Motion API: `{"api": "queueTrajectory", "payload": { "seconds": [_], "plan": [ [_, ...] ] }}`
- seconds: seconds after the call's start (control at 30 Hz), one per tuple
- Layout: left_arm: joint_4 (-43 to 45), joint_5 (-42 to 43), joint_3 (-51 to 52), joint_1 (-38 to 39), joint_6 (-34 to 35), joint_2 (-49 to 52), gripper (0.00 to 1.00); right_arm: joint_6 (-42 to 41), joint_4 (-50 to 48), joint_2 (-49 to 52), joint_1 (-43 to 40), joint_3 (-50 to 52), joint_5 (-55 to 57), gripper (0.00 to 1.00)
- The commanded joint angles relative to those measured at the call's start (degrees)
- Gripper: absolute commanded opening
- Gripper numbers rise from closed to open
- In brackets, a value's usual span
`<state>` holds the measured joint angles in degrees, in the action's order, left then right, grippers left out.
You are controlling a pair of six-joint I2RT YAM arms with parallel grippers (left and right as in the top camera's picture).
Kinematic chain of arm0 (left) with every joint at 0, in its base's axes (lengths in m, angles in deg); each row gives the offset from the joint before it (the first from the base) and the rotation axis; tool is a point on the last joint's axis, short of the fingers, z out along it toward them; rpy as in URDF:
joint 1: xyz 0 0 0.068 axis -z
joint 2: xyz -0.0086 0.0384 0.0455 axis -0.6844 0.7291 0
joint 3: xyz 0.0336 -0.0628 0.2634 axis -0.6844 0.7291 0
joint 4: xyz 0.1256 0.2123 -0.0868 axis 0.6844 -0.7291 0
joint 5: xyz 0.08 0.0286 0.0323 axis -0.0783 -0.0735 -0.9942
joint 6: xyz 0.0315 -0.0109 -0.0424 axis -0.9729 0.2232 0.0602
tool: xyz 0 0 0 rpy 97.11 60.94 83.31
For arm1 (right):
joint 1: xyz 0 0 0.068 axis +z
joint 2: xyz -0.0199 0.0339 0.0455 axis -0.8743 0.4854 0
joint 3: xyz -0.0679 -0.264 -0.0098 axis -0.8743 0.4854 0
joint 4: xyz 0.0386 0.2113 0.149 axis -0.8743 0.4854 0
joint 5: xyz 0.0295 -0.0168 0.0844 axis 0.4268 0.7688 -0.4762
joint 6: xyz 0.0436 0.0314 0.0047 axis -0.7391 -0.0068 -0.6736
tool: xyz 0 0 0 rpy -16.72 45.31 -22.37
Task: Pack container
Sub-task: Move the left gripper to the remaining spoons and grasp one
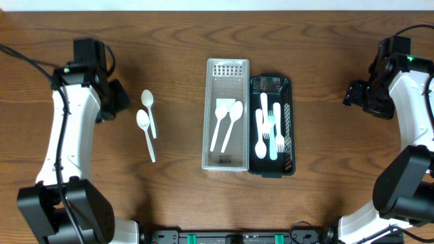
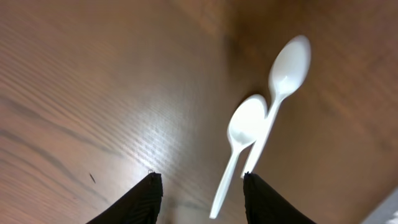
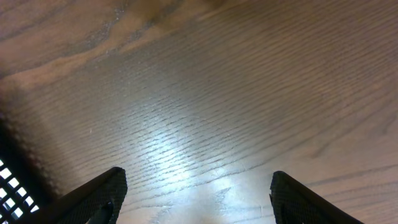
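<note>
Black fingers (image 2: 134,202) of my left gripper (image 2: 202,202) stand apart with nothing between them but the tip of a handle. The jaws are moderately wide and hold nothing.

Risks, nearest first:
- The near spoon (image 2: 242,134) lies flat on the table (image 2: 93,93), and only the end of its handle falls in my gap. If I close there, the thin plastic could skid off the wood. If it does lift, the bowl end could droop and swing.
- Its bowl sits against the handle of the far spoon (image 2: 287,65), touching or as good as. Lifting one may drag or flick the other out of line.
- Carrying across, a tilted spoon could catch the wall of the clear tray (image 1: 209,135).

Count, moving outward:
- Loose white spoons on the table: 2, both just beside my left gripper.
- Clear tray, mid-table: 2 white pieces, both spoons.
- Black basket (image 1: 293,129), touching the tray's far side: several white forks and spoons plus one pale teal fork. They overlap, so I cannot give an exact number.
- Containers: 2.

My right gripper (image 3: 199,193) is farthest, beyond the basket. Its jaws are spread wide over bare wood and hold nothing.
</note>
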<state>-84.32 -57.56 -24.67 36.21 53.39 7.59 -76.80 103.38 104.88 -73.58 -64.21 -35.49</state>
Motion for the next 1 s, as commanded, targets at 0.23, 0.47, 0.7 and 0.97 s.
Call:
{"api": "queueTrajectory", "payload": {
  "seconds": [0.23,0.47,0.7,0.97],
  "plan": [
    [11.19,6.19,17.0,2.29,-4.37,0.72,0.47,0.81,0.79,0.46,-0.59,0.24,-0.09,0.77],
    [14.51,6.16,18.6,2.29,-4.39,0.72,0.47,0.81,0.83,0.46,-0.52,0.22,-0.09,0.77],
    [16.11,6.19,18.6,2.34,-4.37,0.85,0.47,0.81,0.83,0.46,-0.55,0.22,-0.09,0.77],
    [17.11,6.16,18.6,4.68,-4.79,3.69,0.47,0.81,0.48,0.46,-0.48,0.22,-0.11,0.77]
  ]
}}
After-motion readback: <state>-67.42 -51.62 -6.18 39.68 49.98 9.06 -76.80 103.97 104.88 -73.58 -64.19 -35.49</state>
